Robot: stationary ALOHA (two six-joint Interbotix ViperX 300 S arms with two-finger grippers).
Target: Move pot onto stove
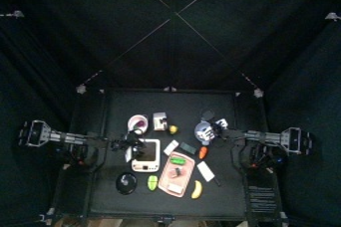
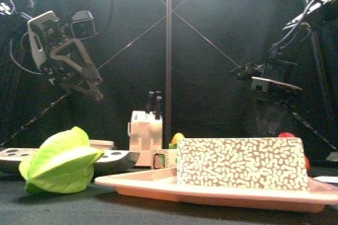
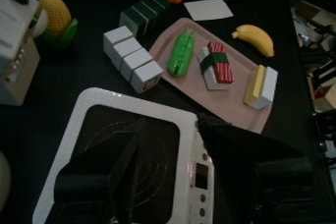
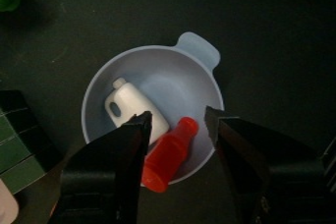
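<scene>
My left gripper (image 1: 128, 148) hangs over the stove (image 1: 146, 152), jaws apparently apart. The pot (image 1: 139, 123) sits just beside the stove at its 12 o'clock, nearest this arm. Farther off, my right gripper (image 4: 184, 130) gapes over a bowl (image 4: 132, 76).

A pink tray (image 3: 197, 100) carries a green vegetable (image 3: 183, 53), a sushi piece (image 3: 217, 66) and a yellow block (image 3: 260, 87); a banana (image 3: 254, 38) lies just beside it

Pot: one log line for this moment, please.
pot: not on stove | left gripper: above stove | right gripper: open above bowl
</scene>
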